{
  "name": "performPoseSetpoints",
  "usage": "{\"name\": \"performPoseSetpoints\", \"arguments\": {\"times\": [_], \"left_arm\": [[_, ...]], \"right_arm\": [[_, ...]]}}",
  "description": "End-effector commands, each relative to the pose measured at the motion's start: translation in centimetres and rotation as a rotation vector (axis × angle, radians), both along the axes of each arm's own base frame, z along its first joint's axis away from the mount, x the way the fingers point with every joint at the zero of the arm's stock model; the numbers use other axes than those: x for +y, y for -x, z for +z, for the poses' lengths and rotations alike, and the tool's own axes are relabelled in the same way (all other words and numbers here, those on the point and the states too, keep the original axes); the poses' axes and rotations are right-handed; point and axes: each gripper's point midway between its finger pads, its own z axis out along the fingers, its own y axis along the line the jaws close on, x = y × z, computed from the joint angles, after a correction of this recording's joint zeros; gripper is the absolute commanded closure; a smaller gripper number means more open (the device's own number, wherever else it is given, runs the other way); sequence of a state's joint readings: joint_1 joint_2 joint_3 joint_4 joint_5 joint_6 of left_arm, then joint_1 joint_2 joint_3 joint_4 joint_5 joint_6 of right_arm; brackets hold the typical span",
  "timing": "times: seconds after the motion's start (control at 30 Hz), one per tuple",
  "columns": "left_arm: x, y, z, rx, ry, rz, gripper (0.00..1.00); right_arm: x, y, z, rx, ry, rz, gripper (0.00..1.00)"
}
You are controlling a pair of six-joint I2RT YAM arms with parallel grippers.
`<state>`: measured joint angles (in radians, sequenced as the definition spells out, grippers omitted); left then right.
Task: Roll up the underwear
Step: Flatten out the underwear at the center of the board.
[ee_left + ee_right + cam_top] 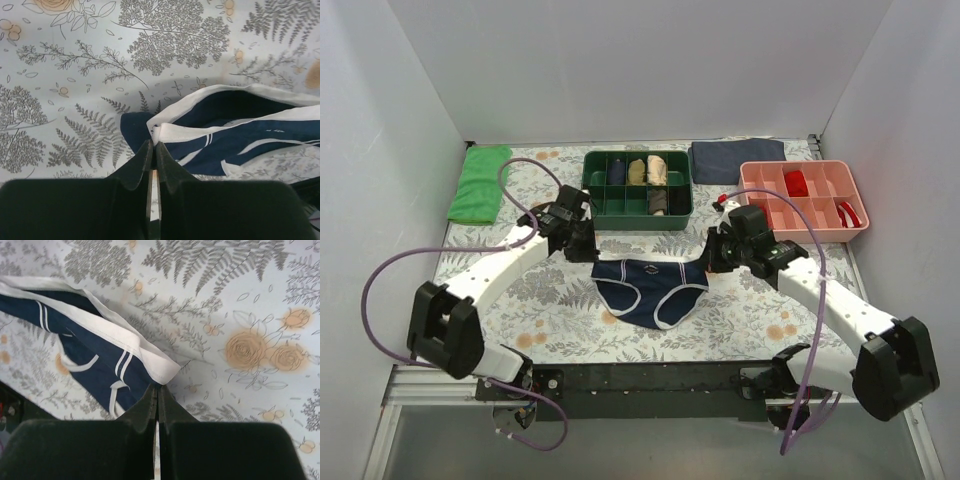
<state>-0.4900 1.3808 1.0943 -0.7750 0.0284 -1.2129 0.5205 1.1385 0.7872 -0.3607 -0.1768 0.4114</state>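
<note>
At mid-table, above the floral tablecloth point(550, 310), the navy underwear point(650, 290) is held up spread, waistband on the far side.
My left gripper point(588, 250) is clamped tight on its left waistband corner, my right gripper point(710, 258) on the right corner.

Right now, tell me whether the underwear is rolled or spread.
Spread, not rolled: the underwear is opened out, waistband and both leg holes showing.

Overhead looks down; close wrist views share underwear point(650, 290).
</note>
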Motion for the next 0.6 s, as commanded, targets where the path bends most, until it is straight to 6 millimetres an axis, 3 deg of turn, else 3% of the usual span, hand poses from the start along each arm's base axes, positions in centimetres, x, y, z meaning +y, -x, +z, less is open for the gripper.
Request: {"name": "performPoseSetpoints", "arguments": {"times": [0.0, 0.2, 0.33, 0.5, 0.57], "left_arm": [[-1.2, -3.8, -0.7, -0.096, 0.0, -0.029, 1.0], [-1.9, -7.6, -2.5, -0.134, -0.035, -0.027, 0.99], [-2.6, -9.9, -4.1, -0.143, -0.059, -0.04, 0.99], [-2.3, -12.3, -5.4, -0.164, -0.12, -0.045, 0.92], [-2.5, -12.7, -6.4, -0.144, -0.127, -0.053, 0.91]], "right_arm": [[-0.3, -4.5, -0.7, -0.103, 0.025, -0.076, 0.99], [-0.7, -7.6, -2.4, -0.127, 0.051, -0.117, 0.94], [-1.6, -8.3, -4.6, -0.09, 0.094, -0.166, 0.94], [-2.1, -7.9, -7.5, -0.024, 0.103, -0.206, 0.95], [-1.9, -8.6, -7.6, -0.042, 0.097, -0.219, 0.95]]}}
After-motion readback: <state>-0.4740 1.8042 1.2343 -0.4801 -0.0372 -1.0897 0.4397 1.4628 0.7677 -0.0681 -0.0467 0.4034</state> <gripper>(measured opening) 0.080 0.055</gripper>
